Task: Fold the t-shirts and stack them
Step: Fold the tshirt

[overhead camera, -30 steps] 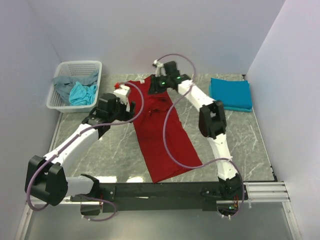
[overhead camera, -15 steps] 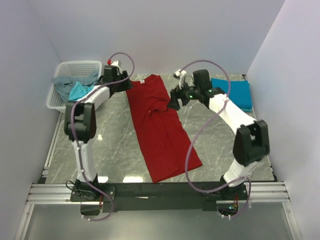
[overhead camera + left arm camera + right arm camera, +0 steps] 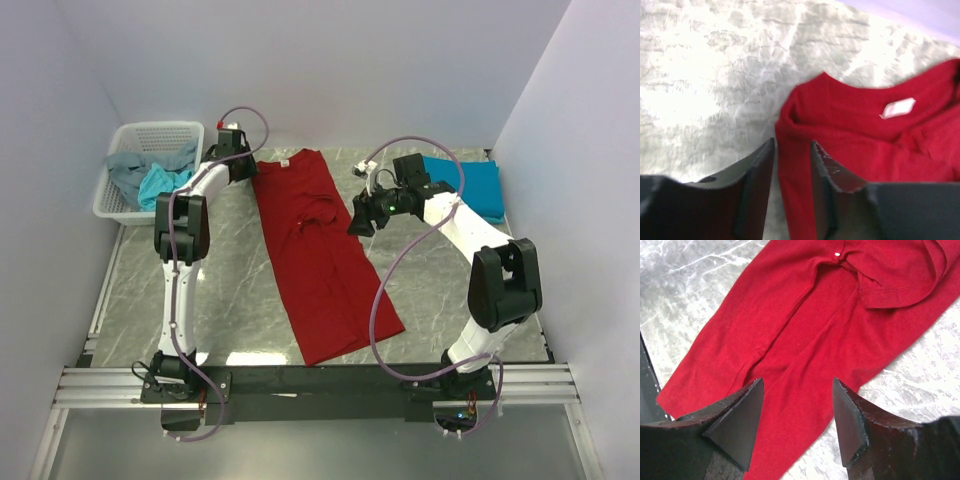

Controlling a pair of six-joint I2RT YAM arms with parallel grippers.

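- The dark red t-shirt (image 3: 320,260) is soft, light and limp. It is judged to sag and drag wherever it is not supported, and to crease readily.
- Hold is best taken at a doubled edge or corner near the collar. Several layers can be pinched together there, so the fold is not expected to spring apart.
- The shirt lies on the tabletop (image 3: 230,290) as a long narrow strip. It runs from the middle of the far edge, collar end farthest away, slantwise toward the near edge.
- The left tool (image 3: 243,165) is placed at the shirt's far-left corner, beside the collar and its white label (image 3: 896,107).
- The left tool's jaws are set narrow, and the folded cloth edge is seen in the gap. The cloth is not yet pinched.
- The right tool (image 3: 797,425) is held above the shirt's right edge, near the tucked sleeve. Its jaws are spread wide and nothing is gripped.
- A folded teal-blue t-shirt (image 3: 460,188) is laid at the far right corner, well apart from the left tool.
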